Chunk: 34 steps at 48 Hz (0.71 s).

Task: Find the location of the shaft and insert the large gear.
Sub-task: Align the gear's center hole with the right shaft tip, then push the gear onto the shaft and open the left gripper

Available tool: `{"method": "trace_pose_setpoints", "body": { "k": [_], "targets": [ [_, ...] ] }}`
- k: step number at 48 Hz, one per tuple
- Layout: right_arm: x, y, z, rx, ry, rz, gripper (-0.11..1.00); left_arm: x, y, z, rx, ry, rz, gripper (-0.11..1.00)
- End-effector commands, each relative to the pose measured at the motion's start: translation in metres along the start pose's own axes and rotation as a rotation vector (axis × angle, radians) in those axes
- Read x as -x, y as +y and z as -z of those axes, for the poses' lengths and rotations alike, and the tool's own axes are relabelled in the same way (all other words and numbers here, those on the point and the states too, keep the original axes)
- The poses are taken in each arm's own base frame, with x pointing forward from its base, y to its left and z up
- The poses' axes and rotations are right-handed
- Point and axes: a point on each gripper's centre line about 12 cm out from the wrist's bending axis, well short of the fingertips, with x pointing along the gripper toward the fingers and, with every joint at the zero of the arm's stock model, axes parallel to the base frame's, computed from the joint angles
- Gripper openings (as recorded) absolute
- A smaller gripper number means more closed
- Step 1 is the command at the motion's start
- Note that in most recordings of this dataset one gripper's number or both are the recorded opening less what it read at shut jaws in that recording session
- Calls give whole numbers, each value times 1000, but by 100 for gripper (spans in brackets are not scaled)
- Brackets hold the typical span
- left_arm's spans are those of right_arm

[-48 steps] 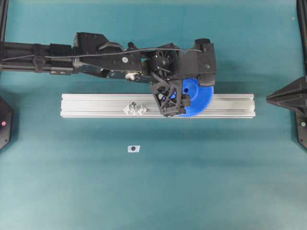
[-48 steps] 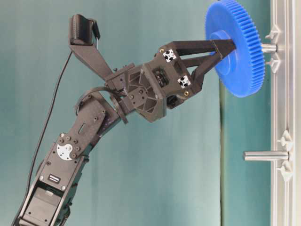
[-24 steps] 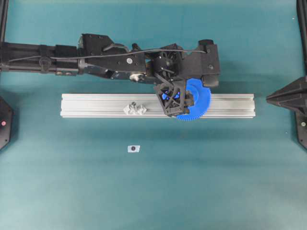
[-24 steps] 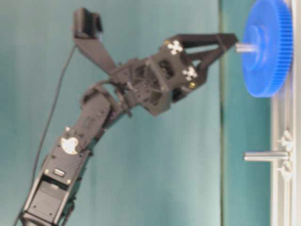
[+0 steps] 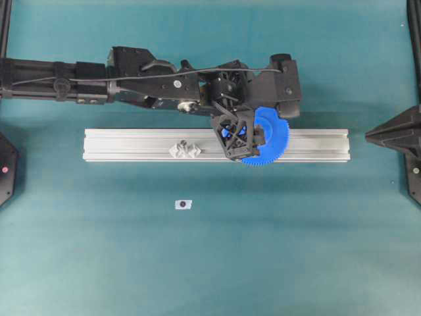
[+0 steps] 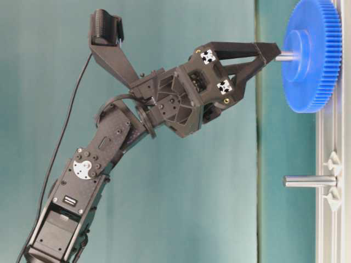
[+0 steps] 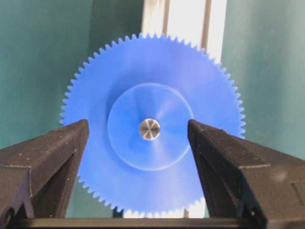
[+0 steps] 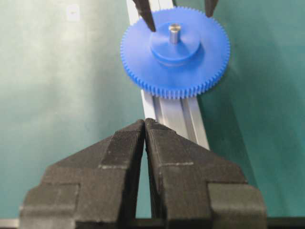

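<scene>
Teal matte tabletop [image 5: 276, 250], even soft light, black frame posts [image 5: 5, 26]

In the overhead view the left pincer [image 5: 241, 139] covers most of the large gear [image 5: 273, 141], so you can't see the shaft there. The white tag [image 5: 183, 205] at lower centre is too small to read. Table-level view: the rail [image 6: 333, 219] is cut by the right edge. Left wrist view: the fingers [image 7: 45, 157] are cropped at the bottom. Right wrist view: the right pincer [image 8: 145, 125] hides the near rail, and you only get the left pincer's tips at the top edge.
</scene>
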Motion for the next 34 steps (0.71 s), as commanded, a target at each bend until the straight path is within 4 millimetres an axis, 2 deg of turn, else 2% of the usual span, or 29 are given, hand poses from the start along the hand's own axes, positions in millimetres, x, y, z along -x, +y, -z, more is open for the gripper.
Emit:
{"method": "trace_pose_setpoints", "body": {
  "k": [1, 12, 19, 34],
  "targets": [
    [0, 0, -4, -10, -11, 0, 14, 24, -1, -27, 4, -86, -1, 82],
    [0, 0, -4, -9, -12, 1, 14, 52, -7, -44, 28, -171, 8, 82],
    [1, 0, -5, -10, -17, 0, 14, 68, -12, -47, 43, -214, 17, 82],
    [2, 0, -5, -8, -25, 0, 14, 96, -20, -31, 81, -319, 39, 82]
  ]
}}
